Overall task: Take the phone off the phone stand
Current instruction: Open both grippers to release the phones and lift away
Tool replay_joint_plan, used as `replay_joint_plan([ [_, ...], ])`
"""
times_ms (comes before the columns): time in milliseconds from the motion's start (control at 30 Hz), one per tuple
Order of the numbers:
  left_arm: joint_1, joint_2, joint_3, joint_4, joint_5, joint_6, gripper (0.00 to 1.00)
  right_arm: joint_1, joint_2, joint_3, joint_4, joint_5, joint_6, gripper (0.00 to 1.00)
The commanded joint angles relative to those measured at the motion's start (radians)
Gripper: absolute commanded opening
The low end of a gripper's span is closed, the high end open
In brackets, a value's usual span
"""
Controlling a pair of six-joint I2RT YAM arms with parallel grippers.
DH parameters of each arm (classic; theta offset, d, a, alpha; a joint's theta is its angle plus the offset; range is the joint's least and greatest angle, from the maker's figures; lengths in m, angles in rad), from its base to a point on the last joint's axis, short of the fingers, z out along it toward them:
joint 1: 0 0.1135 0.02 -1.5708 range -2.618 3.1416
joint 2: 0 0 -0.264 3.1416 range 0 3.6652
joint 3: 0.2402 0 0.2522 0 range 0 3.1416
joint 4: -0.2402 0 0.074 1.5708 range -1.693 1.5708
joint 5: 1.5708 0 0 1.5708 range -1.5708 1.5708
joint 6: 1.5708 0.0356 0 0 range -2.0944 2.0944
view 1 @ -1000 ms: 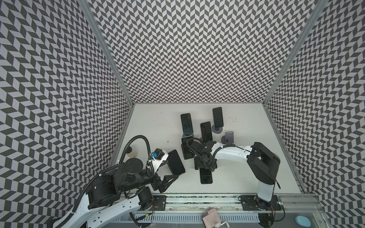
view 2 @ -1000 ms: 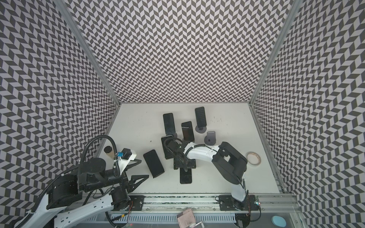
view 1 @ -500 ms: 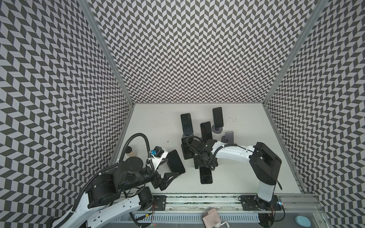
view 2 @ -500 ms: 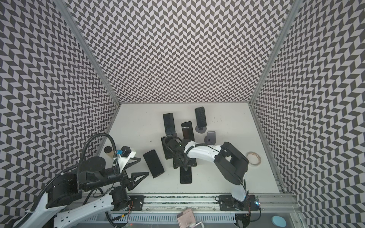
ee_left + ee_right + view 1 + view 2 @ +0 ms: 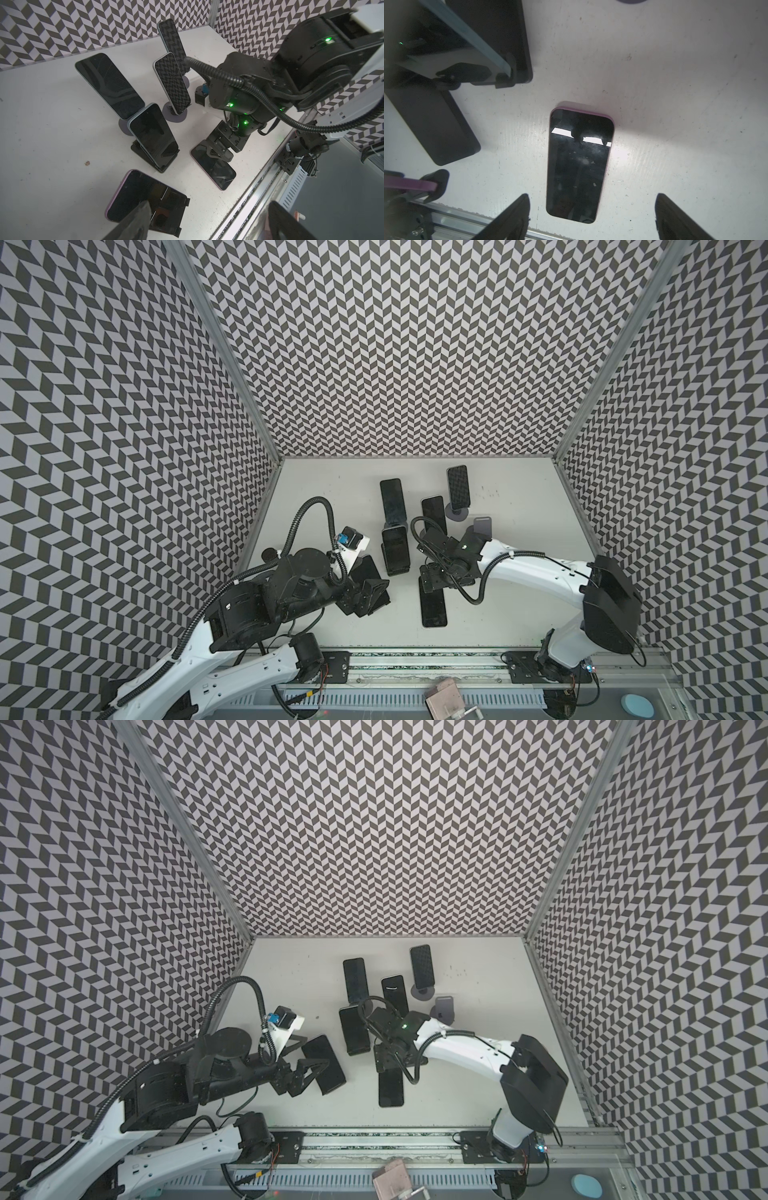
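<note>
Left gripper (image 5: 208,207), jaws wide and empty, hovers over the purple phone (image 5: 143,195) leaning on its stand (image 5: 177,229); the phone sits under one finger (image 5: 135,220), lengthwise across the reach. Right gripper (image 5: 591,196) gapes empty.

Both top views: high overhead, steep downward look over whole worktop (image 5: 324,497), nearly identical coverage. Left wrist: low, oblique, facing right arm (image 5: 311,52). Right wrist: close above flat phone (image 5: 579,164), shared by all views.
</note>
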Motion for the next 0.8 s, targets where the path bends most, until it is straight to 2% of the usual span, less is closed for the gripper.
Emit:
replay_joint_plan([
  [0,-0.005,0.040,0.038,0.058,-0.066,-0.005,0.89,-0.054,-0.093,-0.038,0.017,0.023,-0.065,0.91],
  [267,-0.006,0.200,0.086,0.163,-0.064,-0.043,0.87,-0.278,-0.291,-0.131,0.062,-0.049,-0.202,0.88],
  [533,-0.007,0.399,0.139,0.300,-0.050,-0.059,0.86,-0.426,-0.343,-0.128,0.036,-0.091,-0.349,0.84],
  [633,-0.007,0.476,0.168,0.343,-0.036,-0.090,0.86,-0.472,-0.382,-0.157,0.047,-0.087,-0.360,0.84],
  [767,-0.011,0.561,0.206,0.374,-0.026,-0.115,0.85,-0.572,-0.451,-0.231,0.094,-0.145,-0.368,0.81],
])
